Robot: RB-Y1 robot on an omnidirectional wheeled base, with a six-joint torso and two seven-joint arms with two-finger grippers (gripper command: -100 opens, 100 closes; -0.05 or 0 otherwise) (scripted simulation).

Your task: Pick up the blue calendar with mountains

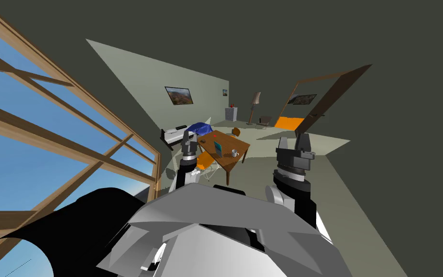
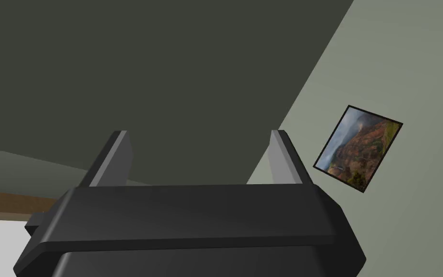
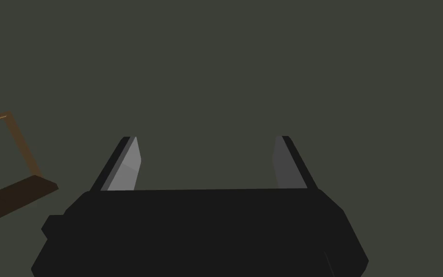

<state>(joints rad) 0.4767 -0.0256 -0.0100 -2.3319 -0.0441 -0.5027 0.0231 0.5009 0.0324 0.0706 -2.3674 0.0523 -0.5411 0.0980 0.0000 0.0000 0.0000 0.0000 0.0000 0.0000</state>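
The blue calendar (image 1: 218, 148) stands upright on the brown wooden table (image 1: 237, 144) across the room, small and far from both arms. My left gripper (image 1: 189, 138) is raised in front of my chest, nearer the table's left end, its fingers (image 2: 119, 156) wide apart and empty. My right gripper (image 1: 294, 143) is held up to the right of the table; its fingers (image 3: 128, 163) stand open with nothing between them.
A grey mug (image 1: 234, 153) sits on the table near the calendar. An orange chair (image 1: 204, 162) and a blue heap (image 1: 200, 128) stand by the table's left side. A large wood-framed window (image 1: 47, 144) runs along my left. An open brown door (image 1: 333, 96) is at the right.
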